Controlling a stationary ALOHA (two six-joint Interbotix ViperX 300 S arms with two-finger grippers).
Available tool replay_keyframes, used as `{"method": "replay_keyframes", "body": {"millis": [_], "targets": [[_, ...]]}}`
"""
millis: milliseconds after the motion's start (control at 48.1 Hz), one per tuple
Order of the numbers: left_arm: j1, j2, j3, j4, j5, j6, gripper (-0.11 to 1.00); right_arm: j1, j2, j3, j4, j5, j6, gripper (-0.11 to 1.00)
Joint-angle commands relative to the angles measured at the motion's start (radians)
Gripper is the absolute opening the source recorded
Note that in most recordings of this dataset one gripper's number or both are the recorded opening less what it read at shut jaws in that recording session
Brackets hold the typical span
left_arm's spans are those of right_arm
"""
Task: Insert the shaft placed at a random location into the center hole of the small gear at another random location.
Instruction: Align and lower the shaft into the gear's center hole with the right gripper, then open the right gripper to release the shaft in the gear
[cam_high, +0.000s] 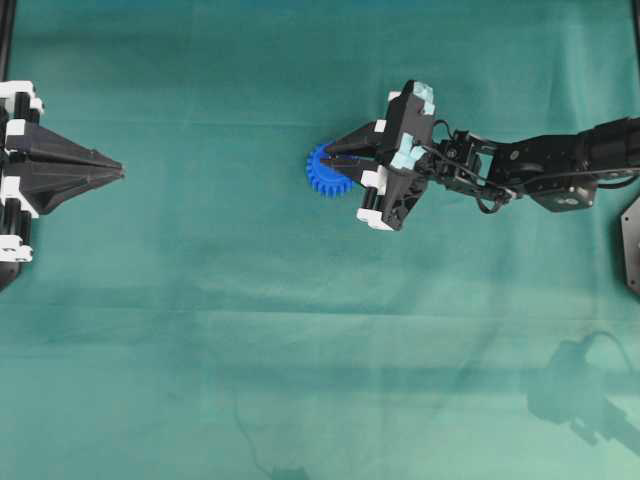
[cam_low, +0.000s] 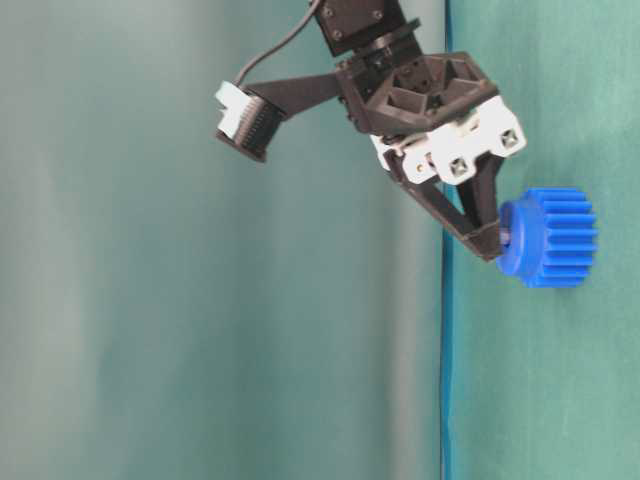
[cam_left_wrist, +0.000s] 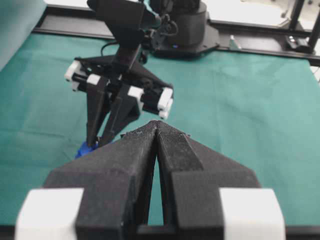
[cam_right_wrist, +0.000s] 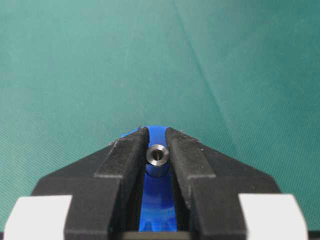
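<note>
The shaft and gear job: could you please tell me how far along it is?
Done: the right gripper has picked up the shaft and holds it between its fingers. In hand: the shaft's tip is at the hub of the gear, right over the center hole. Left: whether it has entered cannot be seen, so pushing it home and letting go remain. The left gripper sits shut and idle, far to the side.

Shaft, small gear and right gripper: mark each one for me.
shaft (cam_right_wrist: 157, 155): right wrist view, on its shiny end face.
small gear (cam_low: 560, 238): table-level view, on its toothed rim.
right gripper (cam_right_wrist: 157, 167): right wrist view, midway between the fingertips, shut on the shaft.
</note>
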Motion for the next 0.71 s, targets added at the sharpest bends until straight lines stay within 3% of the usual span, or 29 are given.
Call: {"method": "replay_keyframes", "body": {"millis": [0,686], "targets": [[0.003,0.005,-0.014,-0.002,-0.005,-0.002,0.0,-0.002,-0.009,-0.017,0.002,-0.005,0.002,0.26],[0.002,0.005,-0.012,-0.002,-0.005,-0.002,0.0,-0.003,-0.005,-0.02,0.003,0.035,0.002,0.26]]}}
